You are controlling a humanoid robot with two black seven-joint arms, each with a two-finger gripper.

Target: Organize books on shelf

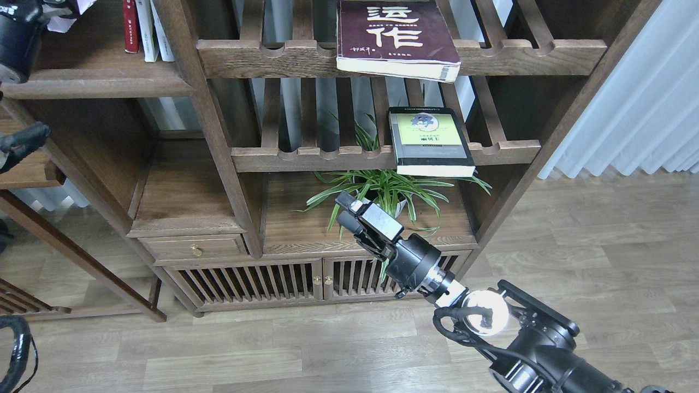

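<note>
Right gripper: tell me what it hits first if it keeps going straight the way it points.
Probably the spider plant. The right gripper points up and left toward the cabinet, and the leaves lie right at its tip. Depth is unclear, so it may pass in front of them.

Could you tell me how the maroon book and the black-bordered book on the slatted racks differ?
The maroon book lies on the upper slatted rack; the black-bordered book lies on the lower rack. The maroon book looks larger and bears big white characters; the black-bordered book has a yellow-green panel. The maroon book's corner juts past its rail. Both lie flat, cover up.
</note>
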